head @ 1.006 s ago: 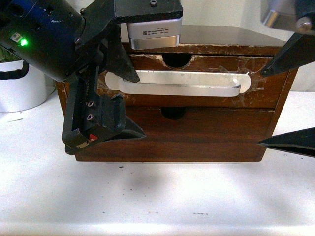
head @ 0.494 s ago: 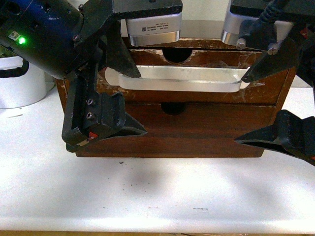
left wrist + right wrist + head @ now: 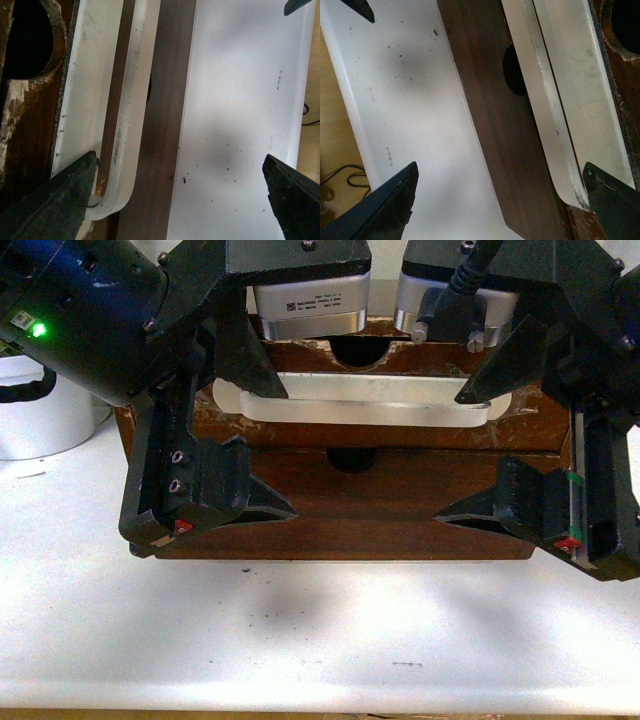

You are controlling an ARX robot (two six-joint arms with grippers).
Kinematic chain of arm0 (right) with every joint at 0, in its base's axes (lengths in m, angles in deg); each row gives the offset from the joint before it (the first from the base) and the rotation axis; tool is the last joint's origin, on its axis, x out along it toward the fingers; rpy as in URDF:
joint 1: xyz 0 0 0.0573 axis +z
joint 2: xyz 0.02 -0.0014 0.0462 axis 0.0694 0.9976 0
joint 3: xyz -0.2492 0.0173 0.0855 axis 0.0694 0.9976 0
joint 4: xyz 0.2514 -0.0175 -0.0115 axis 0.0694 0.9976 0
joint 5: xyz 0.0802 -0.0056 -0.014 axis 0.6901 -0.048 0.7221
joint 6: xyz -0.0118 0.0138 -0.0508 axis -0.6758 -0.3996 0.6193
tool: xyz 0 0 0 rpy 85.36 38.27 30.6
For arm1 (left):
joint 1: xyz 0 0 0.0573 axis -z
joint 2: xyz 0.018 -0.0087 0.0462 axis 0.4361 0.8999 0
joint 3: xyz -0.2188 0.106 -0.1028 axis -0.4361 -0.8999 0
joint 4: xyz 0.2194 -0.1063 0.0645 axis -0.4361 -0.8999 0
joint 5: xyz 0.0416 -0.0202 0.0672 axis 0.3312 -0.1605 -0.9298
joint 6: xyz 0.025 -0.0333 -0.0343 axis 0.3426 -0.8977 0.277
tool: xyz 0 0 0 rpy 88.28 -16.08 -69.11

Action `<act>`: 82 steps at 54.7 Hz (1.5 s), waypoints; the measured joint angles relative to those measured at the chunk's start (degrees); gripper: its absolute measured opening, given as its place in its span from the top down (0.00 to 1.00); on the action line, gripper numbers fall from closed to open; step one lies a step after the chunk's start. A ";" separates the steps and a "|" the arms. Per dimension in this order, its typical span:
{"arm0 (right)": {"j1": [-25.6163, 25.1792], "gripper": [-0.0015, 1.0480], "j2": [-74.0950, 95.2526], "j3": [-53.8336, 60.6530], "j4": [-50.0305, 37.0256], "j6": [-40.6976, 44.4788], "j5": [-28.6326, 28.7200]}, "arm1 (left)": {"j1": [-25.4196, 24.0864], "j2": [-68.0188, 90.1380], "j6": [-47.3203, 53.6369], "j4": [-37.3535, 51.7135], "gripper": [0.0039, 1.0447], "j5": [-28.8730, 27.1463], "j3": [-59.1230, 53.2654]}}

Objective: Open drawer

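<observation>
The drawer point(image 3: 380, 437) is the upper one of a dark brown chest, scratched, with a long white handle point(image 3: 365, 402) and a half-round notch point(image 3: 357, 350). It looks shut. My left gripper point(image 3: 288, 452) is open in front of the chest's left side, its upper fingertip at the handle's left end. In the left wrist view that finger point(image 3: 65, 200) lies right against the handle's bend point(image 3: 117, 190). My right gripper point(image 3: 447, 460) is open at the right side, its upper finger at the handle's right end point(image 3: 570, 192). Neither gripper holds anything.
Below is a plain drawer front point(image 3: 390, 500) with a small notch point(image 3: 350, 462). The chest stands on a white table point(image 3: 320, 630) whose front edge is near the bottom. A white pot point(image 3: 40, 410) stands at the left beside the chest.
My right gripper has come in from the right edge and now spans the handle's right end. The left gripper has hardly moved. The drawer has not moved.
</observation>
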 joint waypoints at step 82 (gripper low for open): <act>3.52 0.09 -5.29 1.64 15.08 6.95 3.32 | 4.94 -9.81 9.03 -13.70 0.06 -2.34 -6.80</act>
